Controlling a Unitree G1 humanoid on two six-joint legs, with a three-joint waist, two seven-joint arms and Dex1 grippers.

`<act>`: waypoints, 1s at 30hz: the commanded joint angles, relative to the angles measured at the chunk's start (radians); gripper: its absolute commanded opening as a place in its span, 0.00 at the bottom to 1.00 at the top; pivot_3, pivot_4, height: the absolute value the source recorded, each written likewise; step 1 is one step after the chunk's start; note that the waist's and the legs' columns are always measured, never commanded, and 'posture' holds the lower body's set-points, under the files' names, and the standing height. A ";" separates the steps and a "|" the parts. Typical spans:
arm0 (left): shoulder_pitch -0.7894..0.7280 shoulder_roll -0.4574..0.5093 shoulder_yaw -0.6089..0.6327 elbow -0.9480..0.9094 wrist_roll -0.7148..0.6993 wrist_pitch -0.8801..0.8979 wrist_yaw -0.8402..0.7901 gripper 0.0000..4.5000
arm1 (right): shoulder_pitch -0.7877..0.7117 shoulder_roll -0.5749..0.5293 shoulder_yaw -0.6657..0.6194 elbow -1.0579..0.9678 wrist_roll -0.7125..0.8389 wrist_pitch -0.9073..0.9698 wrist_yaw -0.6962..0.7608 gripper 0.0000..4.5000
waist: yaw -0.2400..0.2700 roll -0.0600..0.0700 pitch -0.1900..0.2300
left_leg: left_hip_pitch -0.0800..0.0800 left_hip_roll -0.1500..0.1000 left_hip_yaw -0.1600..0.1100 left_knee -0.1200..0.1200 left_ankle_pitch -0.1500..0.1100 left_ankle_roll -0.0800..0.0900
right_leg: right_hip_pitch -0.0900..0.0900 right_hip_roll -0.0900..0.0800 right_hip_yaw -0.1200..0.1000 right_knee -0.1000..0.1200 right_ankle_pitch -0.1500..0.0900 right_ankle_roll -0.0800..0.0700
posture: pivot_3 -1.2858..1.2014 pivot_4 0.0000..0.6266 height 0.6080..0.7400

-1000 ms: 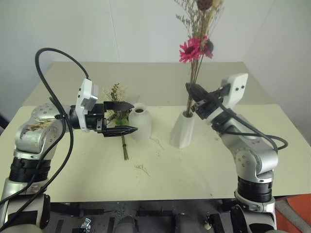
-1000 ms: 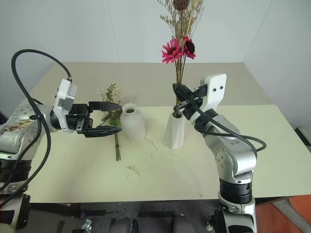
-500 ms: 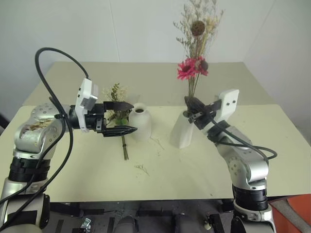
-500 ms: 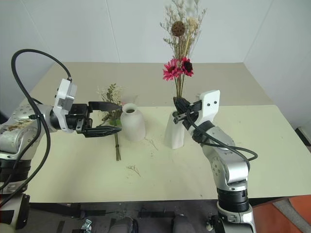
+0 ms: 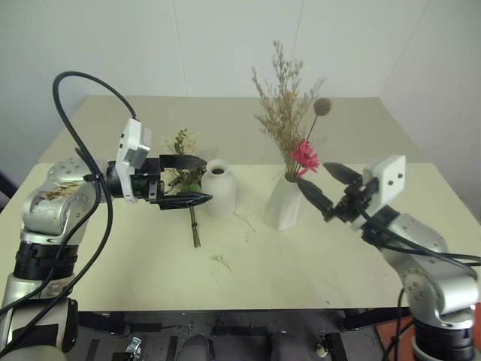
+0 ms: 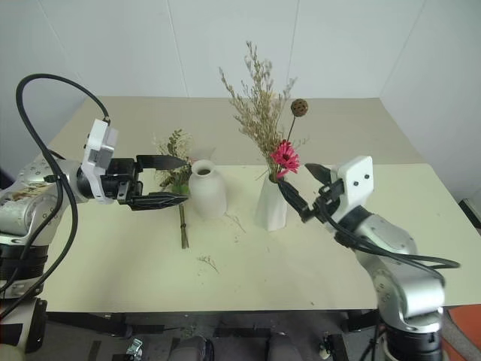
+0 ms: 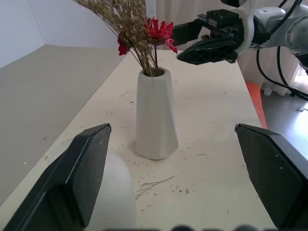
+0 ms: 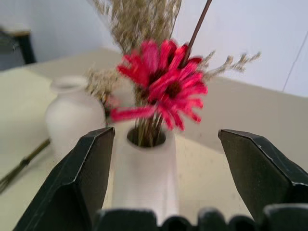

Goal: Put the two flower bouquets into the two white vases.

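Note:
The beige bouquet with the pink-red flower (image 5: 289, 124) stands in the faceted white vase (image 5: 283, 204), leaning a little left. My right gripper (image 5: 312, 174) is open and empty just to the right of that vase, clear of the stems; its fingers (image 8: 82, 187) frame the vase (image 8: 144, 173) in the right wrist view. The rounded white vase (image 5: 219, 188) is empty. The cream-white bouquet (image 5: 183, 150) lies on the table beside it, stem toward me. My left gripper (image 5: 208, 180) hovers open over that bouquet, fingertips close to the rounded vase.
Small loose twigs (image 5: 219, 260) and crumbs lie on the pale table (image 5: 316, 263) in front of the vases. The table's front edge is near me, and white walls close it in behind and on the right.
My right gripper opened, let go of the stems and drew back right and down. The pink-flower bouquet sank deeper into the faceted vase. The left arm kept still.

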 commanded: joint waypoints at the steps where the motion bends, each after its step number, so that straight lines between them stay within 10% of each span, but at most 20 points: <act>1: -0.007 0.026 0.063 -0.019 -0.030 0.010 0.007 1.00 | 0.031 -0.108 -0.083 -0.043 0.065 0.002 0.124 0.93 | -0.002 0.000 0.000 | 0.000 0.000 0.000 0.000 0.000 0.000 | 0.000 0.000 0.000 0.000 0.000 0.000 | 0.52 0.24 1.00; 18: 0.184 0.254 -0.026 -0.209 0.182 0.335 0.325 1.00 | -0.109 -0.310 -0.008 0.077 0.212 -0.010 0.478 0.93 | 0.011 -0.001 0.000 | 0.003 0.000 0.000 0.000 0.000 0.000 | 0.002 0.000 0.001 0.001 0.000 0.000 | 0.52 0.24 1.00; 30: -0.087 -0.066 -0.296 -0.027 0.378 0.666 0.686 1.00 | -0.111 -0.328 -0.030 0.072 0.214 -0.018 0.517 0.93 | 0.016 -0.002 0.000 | 0.001 -0.001 -0.001 0.001 0.000 0.000 | 0.000 0.000 0.001 0.001 0.000 0.000 | 0.52 0.24 1.00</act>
